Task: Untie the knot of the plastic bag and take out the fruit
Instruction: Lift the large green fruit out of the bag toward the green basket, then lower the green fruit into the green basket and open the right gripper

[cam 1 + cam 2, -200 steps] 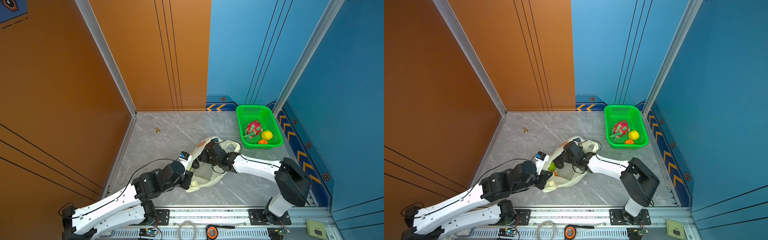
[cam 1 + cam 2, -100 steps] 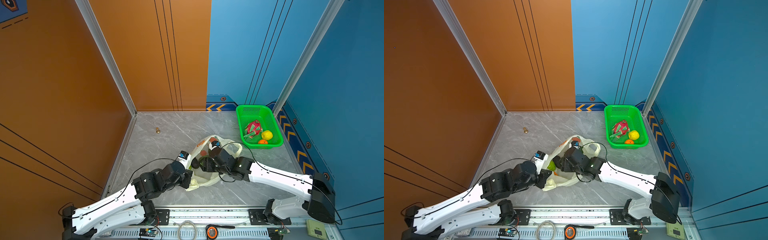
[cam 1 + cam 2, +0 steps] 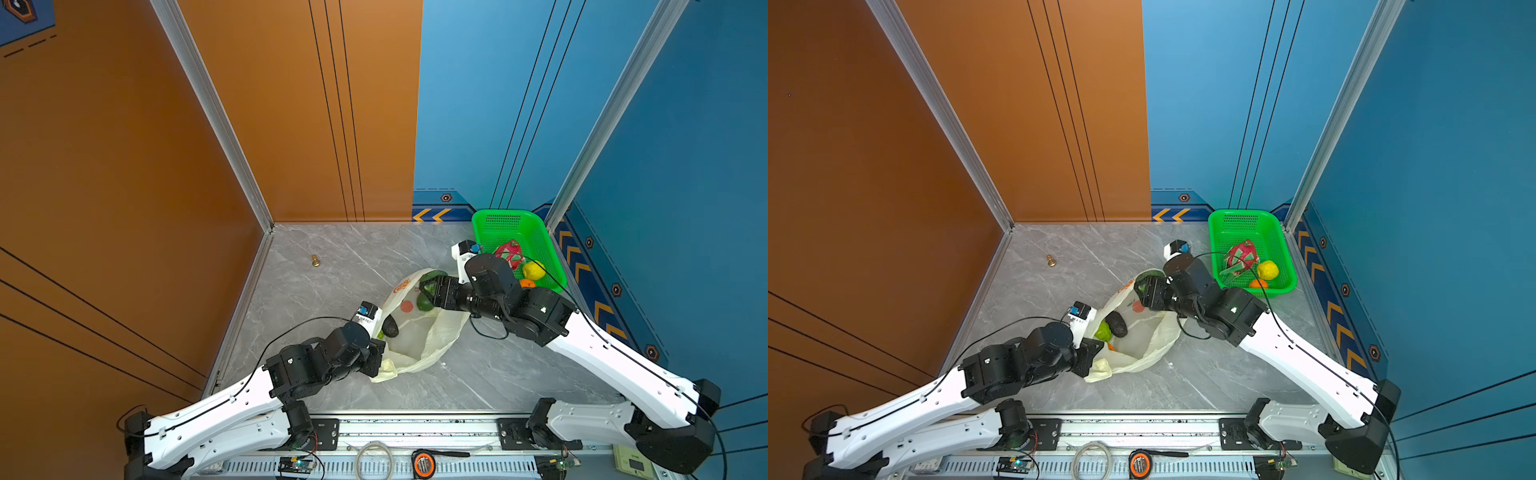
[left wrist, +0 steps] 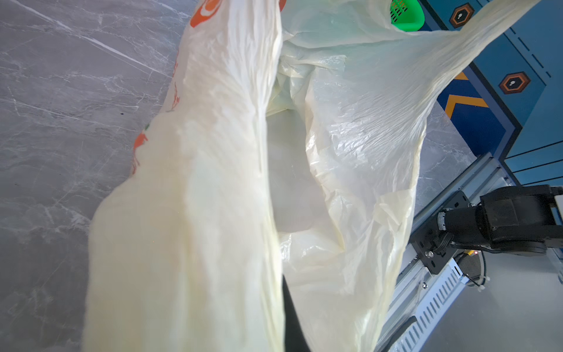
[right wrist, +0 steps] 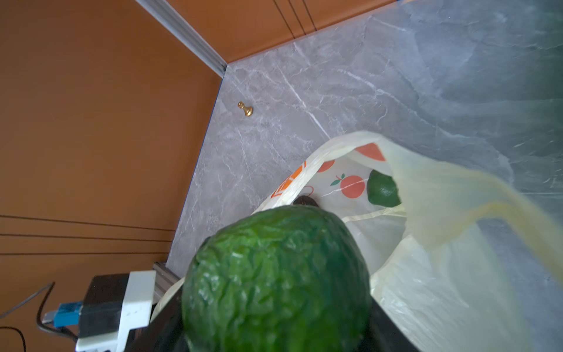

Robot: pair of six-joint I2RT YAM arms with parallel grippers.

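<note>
Avocado (image 5: 274, 283) clamped in my right gripper (image 3: 432, 286), left gripper (image 3: 377, 360) pinched on the plastic bag (image 3: 434, 338): I'd lift high toward the basket (image 3: 503, 222) at two o'clock.

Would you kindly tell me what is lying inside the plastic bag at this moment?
A dark avocado with a green fruit beside it, and a second green fruit by the orange print. Anything under the plastic bag's crumpled folds is covered.

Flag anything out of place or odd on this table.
One thing stands out: a small brass figure stands upright and alone near the orange wall, well apart from the plastic bag and the green basket. It seems to belong with neither. Nothing looks spilled or damaged.
</note>
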